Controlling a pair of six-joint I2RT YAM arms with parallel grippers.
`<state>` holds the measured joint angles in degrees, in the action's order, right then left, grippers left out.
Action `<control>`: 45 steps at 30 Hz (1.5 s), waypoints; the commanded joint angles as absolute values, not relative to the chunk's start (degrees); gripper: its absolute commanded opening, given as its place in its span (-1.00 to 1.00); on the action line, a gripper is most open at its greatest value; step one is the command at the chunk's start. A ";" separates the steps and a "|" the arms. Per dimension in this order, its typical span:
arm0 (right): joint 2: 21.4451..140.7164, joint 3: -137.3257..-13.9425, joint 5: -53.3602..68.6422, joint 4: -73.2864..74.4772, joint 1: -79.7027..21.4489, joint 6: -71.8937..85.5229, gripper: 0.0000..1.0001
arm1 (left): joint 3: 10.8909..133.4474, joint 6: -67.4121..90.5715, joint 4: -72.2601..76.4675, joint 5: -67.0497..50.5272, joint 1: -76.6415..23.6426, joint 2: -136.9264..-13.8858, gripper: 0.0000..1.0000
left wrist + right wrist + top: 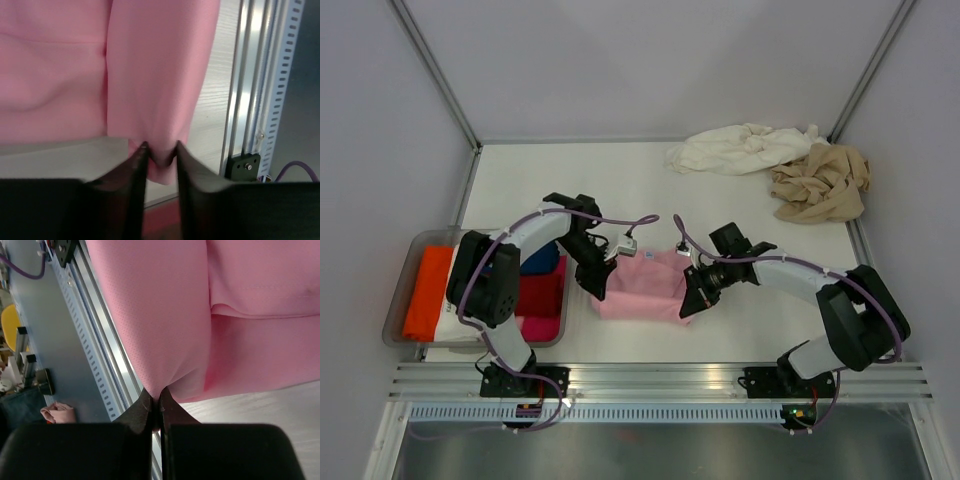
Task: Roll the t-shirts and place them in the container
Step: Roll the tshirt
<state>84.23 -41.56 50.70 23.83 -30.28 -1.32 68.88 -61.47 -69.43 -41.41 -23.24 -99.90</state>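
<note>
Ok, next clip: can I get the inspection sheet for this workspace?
Surface: white table, bare in the middle and far left.
Job's things: pink t-shirt folded at the near centre; cream-white t-shirt and tan t-shirt crumpled together at the far right.
Clutter: clear grey tray at the left edge, holding folded cloths in orange, red and blue.
Grippers: left gripper and right gripper each pinch an edge of the pink t-shirt.
Cables: purple cables run along both arms.
Surroundings: plain white walls; aluminium rail along the near edge.

Matt, seemingly fine-knit pink t-shirt [160,315].
</note>
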 commanded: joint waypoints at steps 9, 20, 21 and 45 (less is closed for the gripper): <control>92.63 -44.65 57.31 20.83 -22.68 2.38 -0.99 | 71.99 -52.38 -58.80 -42.18 -22.32 -95.54 0.37; 93.43 -45.87 51.86 22.23 -21.80 1.32 -0.69 | 67.32 -38.09 -48.44 -39.91 -24.17 -99.04 0.47; 93.08 -46.14 50.64 22.85 -21.71 0.54 -0.65 | 68.46 -37.45 -48.08 -39.38 -24.17 -99.92 0.24; 70.05 -35.52 21.65 10.47 -29.44 17.13 0.31 | 68.12 -32.34 -49.13 -36.65 -22.94 -103.10 -0.95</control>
<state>70.19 -39.48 25.02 18.94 -27.66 11.31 68.03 -34.33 -50.33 -36.80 -23.16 -103.53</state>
